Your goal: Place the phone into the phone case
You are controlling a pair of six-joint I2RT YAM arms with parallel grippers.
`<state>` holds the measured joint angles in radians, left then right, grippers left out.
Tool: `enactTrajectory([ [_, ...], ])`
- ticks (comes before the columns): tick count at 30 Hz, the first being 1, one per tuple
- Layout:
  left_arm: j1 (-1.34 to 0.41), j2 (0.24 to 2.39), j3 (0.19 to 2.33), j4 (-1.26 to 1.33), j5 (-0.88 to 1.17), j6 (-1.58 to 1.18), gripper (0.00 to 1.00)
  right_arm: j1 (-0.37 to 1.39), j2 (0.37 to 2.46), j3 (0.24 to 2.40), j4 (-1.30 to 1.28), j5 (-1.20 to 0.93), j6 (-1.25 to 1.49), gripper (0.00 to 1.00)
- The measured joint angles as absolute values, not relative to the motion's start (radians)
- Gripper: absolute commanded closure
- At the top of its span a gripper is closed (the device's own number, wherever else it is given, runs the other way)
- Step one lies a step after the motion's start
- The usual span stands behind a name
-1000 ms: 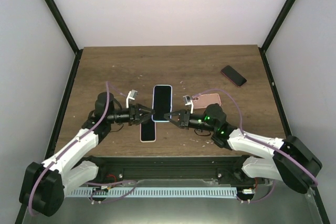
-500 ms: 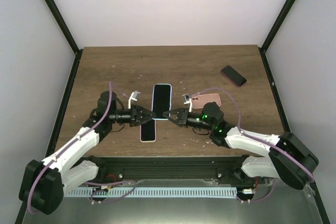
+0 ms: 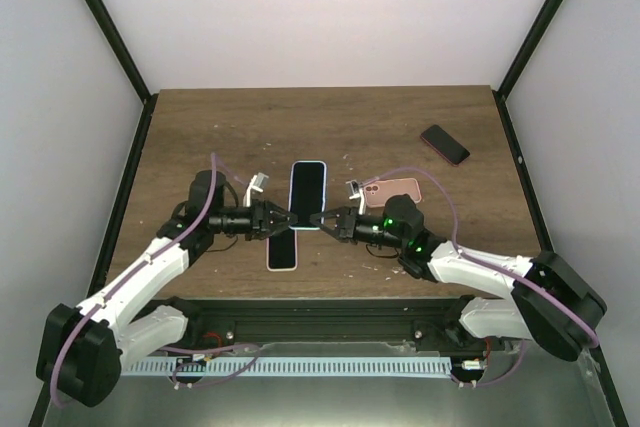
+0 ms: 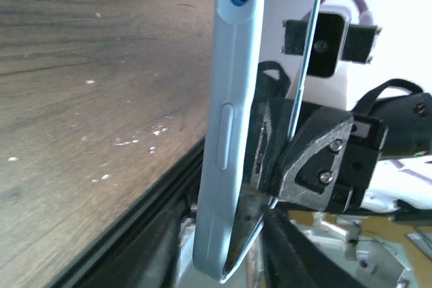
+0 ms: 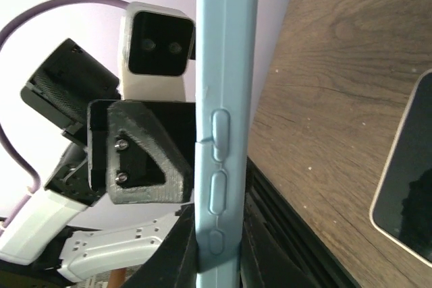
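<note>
1. Our left jaws are partly open around, and right jaws closed on, opposite edges of the blue phone case (image 5: pixel 226 65).
2. The phone (image 3: pixel 308 195) sits in it, held above the middle of the surface.
3. We judge it stiff, light and slippery; grip the edges, not the glass.

Both arms have white moulded link shells (image 3: pixel 150 272) joined by bulky black rounded joint housings (image 3: pixel 565 312). A lilac cable (image 5: pixel 74 1) trails along each arm. The left claw (image 3: pixel 286 219) and right claw (image 3: pixel 323 219) are matt black. Their wedge-shaped fingers (image 5: pixel 145 166) show ridged print layers and two small silver screws (image 5: pixel 120 177). A white boxy wrist camera (image 5: pixel 156 40) carries two dark lenses. Small green lights (image 3: pixel 393 222) glow on the right arm.
</note>
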<state>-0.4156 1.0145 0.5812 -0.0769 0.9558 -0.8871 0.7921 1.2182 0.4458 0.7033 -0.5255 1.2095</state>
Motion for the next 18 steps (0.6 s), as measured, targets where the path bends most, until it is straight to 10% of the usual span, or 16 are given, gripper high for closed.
enactTrajectory([
  [7, -0.419, 0.982, 0.628, -0.241, 0.834, -0.799, 0.01, 0.796, 1.19, 0.445, 0.567, -0.495, 1.133, 0.99],
  [18, -0.419, 0.933, 0.748, -0.452, 0.662, -0.643, 0.0, 0.795, 1.146, 0.442, 0.323, -0.432, 1.024, 0.99],
])
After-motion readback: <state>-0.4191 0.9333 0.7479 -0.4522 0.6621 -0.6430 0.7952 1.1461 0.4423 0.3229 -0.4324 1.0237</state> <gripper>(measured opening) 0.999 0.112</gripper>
